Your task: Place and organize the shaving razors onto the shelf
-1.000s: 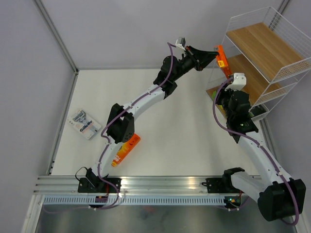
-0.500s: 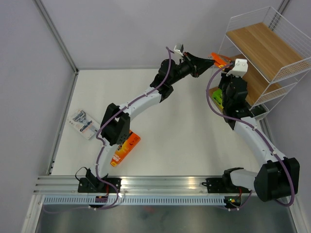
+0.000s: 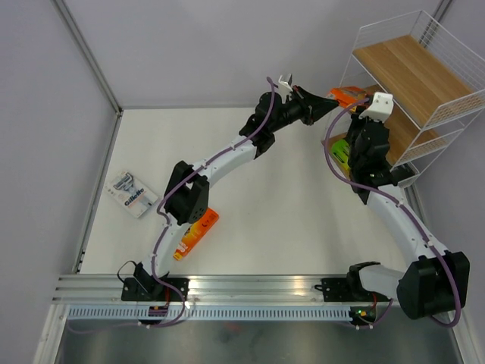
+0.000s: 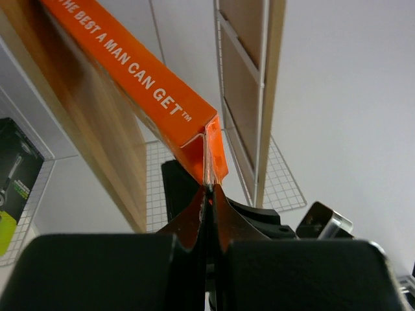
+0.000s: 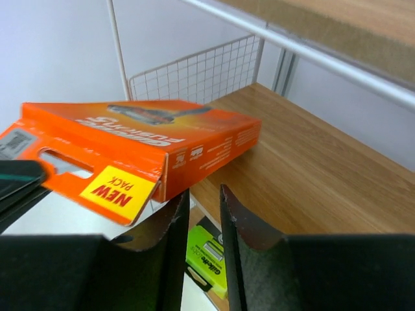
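Note:
My left gripper (image 3: 327,103) is shut on the hang tab of an orange razor pack (image 3: 345,95) and holds it at the shelf (image 3: 409,68). In the left wrist view the fingers (image 4: 209,194) pinch the tab of this pack (image 4: 142,84). In the right wrist view the pack (image 5: 149,146) rests with its far end on the middle wooden board (image 5: 311,175). My right gripper (image 5: 201,194) is open and empty just below the pack's near edge. A second orange pack (image 3: 195,231) and the white-and-blue Gillette pack (image 3: 132,194) lie on the table.
A black and lime-green pack (image 5: 224,256) lies on the lowest tier under my right fingers; it also shows in the top view (image 3: 341,152). The shelf's white wire sides (image 5: 194,71) close in the board's far end. Grey walls stand behind and on the left.
My left gripper has lowered the orange pack toward the middle board. My right arm has risen toward the shelf beside it.

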{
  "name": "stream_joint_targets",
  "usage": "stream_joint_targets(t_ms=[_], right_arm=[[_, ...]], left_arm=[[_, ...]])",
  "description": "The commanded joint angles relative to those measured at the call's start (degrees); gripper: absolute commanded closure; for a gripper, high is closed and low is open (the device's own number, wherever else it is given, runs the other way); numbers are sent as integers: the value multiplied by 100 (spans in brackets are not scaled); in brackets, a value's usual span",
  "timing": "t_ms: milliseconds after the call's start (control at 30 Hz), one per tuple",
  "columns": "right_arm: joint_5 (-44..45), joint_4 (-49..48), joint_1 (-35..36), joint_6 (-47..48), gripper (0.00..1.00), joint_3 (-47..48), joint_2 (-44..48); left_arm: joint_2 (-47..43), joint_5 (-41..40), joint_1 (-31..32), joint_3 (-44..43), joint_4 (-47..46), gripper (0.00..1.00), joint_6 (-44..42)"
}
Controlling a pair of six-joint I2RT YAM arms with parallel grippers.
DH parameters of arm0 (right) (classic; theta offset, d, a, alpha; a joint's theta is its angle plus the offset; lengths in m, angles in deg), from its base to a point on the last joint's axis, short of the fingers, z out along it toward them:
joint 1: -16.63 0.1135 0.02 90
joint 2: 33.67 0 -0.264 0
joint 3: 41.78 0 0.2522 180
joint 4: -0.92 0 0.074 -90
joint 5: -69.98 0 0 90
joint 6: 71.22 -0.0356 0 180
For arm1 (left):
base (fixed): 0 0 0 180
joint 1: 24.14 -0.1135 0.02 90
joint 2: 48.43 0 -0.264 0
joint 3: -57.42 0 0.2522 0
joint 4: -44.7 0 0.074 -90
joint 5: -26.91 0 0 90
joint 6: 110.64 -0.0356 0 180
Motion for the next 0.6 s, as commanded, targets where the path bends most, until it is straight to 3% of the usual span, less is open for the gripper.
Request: stream_joint_targets(t_ms=[0, 167, 300, 567], right_arm=[[86, 86, -24, -116, 68, -243, 346], [-141, 700, -24, -633, 65, -394, 873], [-651, 1709, -24, -1012, 62, -350, 1531], [-872, 3353, -24, -1504, 53, 19, 2289]], left_arm=[[380, 143, 26, -333, 418, 98, -133], [627, 144, 0, -385, 471, 98, -44], [828, 4, -70, -964, 1268, 98, -588], [1224, -708, -159, -1589, 1236, 98, -870]])
